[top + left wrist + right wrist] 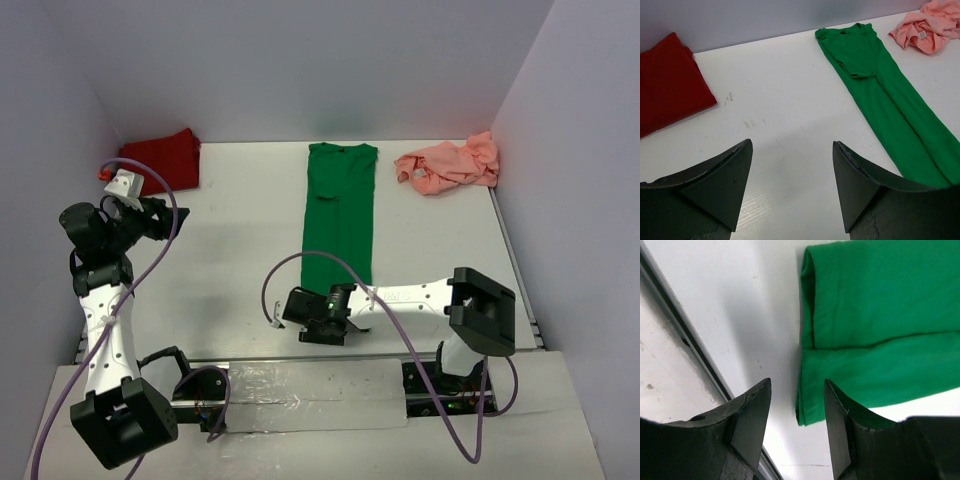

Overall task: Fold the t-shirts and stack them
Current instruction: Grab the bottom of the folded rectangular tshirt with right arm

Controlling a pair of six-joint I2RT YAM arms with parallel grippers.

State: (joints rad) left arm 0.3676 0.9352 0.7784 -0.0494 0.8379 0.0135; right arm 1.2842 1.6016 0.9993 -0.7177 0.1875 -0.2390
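Stretching top to bottom through the centre of the overhead frame, the green shirt (pixel 340 215) lies folded narrow on the bench (pixel 240 260), collar at the upper end. My right jaws gape empty over its lower hem, right arm (pixel 410 297) reaching low leftward. My left jaws, wide and empty too, hang raised at left. The red shirt (pixel 165 160) sits folded upper left; the pink shirt (pixel 450 165) lies crumpled upper right, its tag unreadable.

White arms (pixel 405 295) carry black joints (pixel 482 310), purple cables (pixel 412 352) and dark wedge fingers (pixel 715 185)

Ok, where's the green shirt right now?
In the top view the green shirt lies as a long central strip between the red shirt and pink shirt, its near end by the right gripper.
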